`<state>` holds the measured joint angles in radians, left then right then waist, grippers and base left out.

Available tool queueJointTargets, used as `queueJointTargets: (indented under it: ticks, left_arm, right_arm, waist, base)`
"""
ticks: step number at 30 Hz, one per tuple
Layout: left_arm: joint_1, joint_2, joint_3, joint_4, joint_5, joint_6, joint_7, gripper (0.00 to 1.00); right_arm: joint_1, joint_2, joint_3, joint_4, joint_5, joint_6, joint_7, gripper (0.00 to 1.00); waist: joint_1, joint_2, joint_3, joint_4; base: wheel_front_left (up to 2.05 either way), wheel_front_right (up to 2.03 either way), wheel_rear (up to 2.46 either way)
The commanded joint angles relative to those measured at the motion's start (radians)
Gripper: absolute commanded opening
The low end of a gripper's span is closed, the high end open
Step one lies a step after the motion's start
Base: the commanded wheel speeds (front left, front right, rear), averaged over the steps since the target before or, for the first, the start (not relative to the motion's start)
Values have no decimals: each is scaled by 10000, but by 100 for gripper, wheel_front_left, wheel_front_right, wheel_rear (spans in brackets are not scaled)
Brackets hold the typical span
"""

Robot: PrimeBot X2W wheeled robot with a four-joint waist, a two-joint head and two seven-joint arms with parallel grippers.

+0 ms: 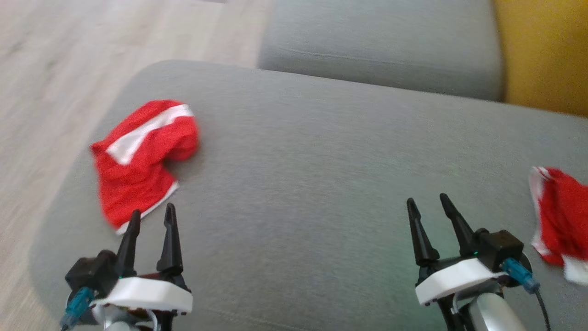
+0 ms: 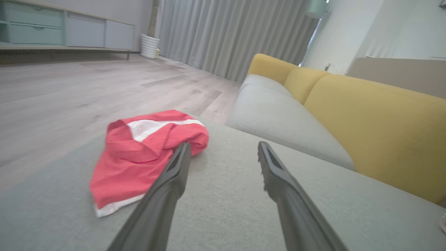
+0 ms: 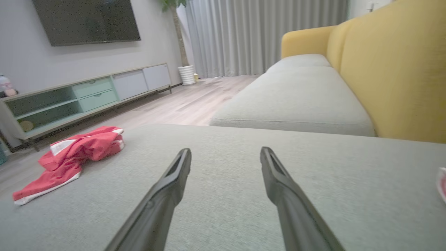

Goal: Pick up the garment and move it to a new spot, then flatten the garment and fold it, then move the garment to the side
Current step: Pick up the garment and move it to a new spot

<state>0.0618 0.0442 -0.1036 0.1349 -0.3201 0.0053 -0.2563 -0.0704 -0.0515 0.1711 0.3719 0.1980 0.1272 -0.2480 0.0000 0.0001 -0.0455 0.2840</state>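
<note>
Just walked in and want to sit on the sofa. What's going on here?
Nothing is held yet. The robot's left gripper and right gripper hover open and empty over the grey sofa cushion. A crumpled red-and-white garment lies just ahead of the left gripper, near the cushion's edge; a second red garment lies off to the right.

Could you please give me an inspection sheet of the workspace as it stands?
Surface: grey cushion, bare between the cloths.
Job's things: red garment, crumpled, on the cushion's left part.
Clutter: second red cloth at the right edge, partly cut off.
Grippers: left gripper open, empty; right gripper open, empty.
Cables: blue plug at each wrist; black cable by the right one.
Surroundings: wood floor, yellow sofa back, curtains, cabinet.
</note>
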Motion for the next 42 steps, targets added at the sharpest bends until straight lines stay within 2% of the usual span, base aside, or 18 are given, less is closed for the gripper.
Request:
queueJointTargets:
  ticks: [1, 4, 8, 16, 22, 34, 38, 42]
  left_arm:
    - [-222, 60, 403, -351, 89, -21, -55, 100]
    - [-137, 60, 471, -364, 200, -52, -55, 100]
    - [10, 60, 769, -586, 192, -5, -55, 100]
    - [300, 60, 1097, -1036, 47, 245, -55, 100]
    - [385, 60, 1233, -1178, -20, 289, -55, 100]
    - [127, 60, 1543, -959, 74, 97, -55, 100]
    - [-240, 60, 1721, -761, 207, -29, -55, 100]
    - [-960, 195, 1894, -2, 384, -239, -55, 100]
  right_arm:
    - [-281, 12, 273, -271, 73, 35, -131, 100]
    - [-271, 12, 433, -220, 208, 35, -133, 100]
    - [-567, 12, 937, -157, 291, 35, -133, 100]
    - [-1142, 12, 1674, 279, 563, 35, -135, 100]
    - [-1291, 12, 1819, 438, 663, 35, -136, 100]
    - [-1021, 12, 1486, 310, 755, 35, -137, 100]
    - [-927, 12, 1136, 151, 554, 35, -137, 100]
    - [-860, 12, 580, -105, 161, 35, -125, 100]
  waist:
    - [0, -1, -228, 851]
    - [0, -1, -310, 1487]
    - [0, -1, -88, 1810]
    - [0, -1, 137, 2074]
    - [0, -1, 119, 2083]
    - [0, -1, 95, 1957]
    - [0, -1, 308, 1908]
    - [0, -1, 688, 1820]
  base:
    - [0, 0, 0]
    - [0, 0, 0]
    - [0, 0, 0]
    - [0, 0, 0]
    - [0, 0, 0]
    - [0, 0, 0]
    - [0, 0, 0]
    - [0, 0, 0]
